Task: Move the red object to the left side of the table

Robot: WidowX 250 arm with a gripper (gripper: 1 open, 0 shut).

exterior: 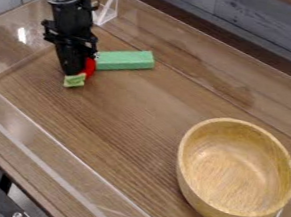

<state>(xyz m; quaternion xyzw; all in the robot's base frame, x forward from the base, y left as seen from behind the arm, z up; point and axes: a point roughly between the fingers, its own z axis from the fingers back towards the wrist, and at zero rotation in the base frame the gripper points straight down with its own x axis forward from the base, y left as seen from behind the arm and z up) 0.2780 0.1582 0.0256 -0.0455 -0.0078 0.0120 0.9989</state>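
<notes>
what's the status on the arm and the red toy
Gripper shut on red toy; toy low over left part of table; green block right beside it.
</notes>
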